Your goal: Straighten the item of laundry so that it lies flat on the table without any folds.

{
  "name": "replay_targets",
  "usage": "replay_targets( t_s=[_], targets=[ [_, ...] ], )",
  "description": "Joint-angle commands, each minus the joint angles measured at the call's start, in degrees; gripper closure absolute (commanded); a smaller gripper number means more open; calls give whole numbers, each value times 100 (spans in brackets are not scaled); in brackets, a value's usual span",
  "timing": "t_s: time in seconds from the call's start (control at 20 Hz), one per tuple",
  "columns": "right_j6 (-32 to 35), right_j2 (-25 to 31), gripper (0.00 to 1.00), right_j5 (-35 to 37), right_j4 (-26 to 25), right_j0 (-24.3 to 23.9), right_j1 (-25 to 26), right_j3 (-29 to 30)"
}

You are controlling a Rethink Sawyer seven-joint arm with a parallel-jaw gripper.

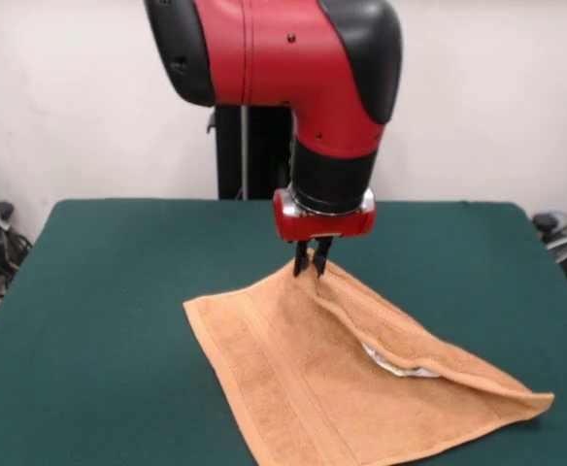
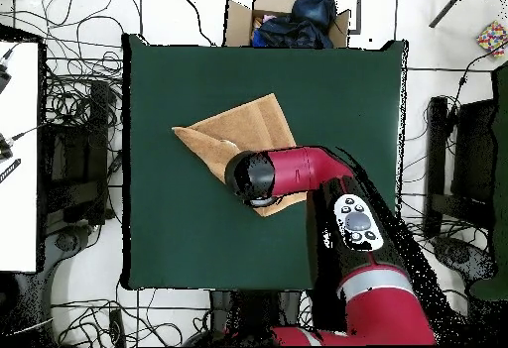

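Observation:
The item of laundry (image 1: 303, 388), an orange-tan terry washcloth, lies on the green table (image 1: 99, 320) with its far corner lifted into a peak and one side folded over, a white tag (image 1: 395, 367) peeking from under the fold. My gripper (image 1: 313, 262) pinches that raised corner, fingers close together on the cloth. In the overhead view the washcloth (image 2: 238, 131) shows as a folded wedge, partly hidden under the red arm's wrist (image 2: 260, 177), which also hides the gripper. The table (image 2: 179, 245) extends well beyond the cloth.
A cardboard box with dark clothes (image 2: 293, 19) sits beyond the table's far edge in the overhead view. Cables (image 2: 79, 116) cover the floor around it. A white surface (image 2: 18, 156) stands at the left.

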Motion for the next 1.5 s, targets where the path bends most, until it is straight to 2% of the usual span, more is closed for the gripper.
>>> replay_targets(
  t_s=[0.05,0.25,0.55,0.85,1.5],
  targets=[
    [-161,372,100,459,108,48,-36,196],
    [-120,315,100,275,-13,69,48,197],
    [260,300,100,1,80,261,-243,750],
    [379,243,100,79,121,423,-185,626],
    [329,158,100,45,79,440,-146,632]
  ],
)
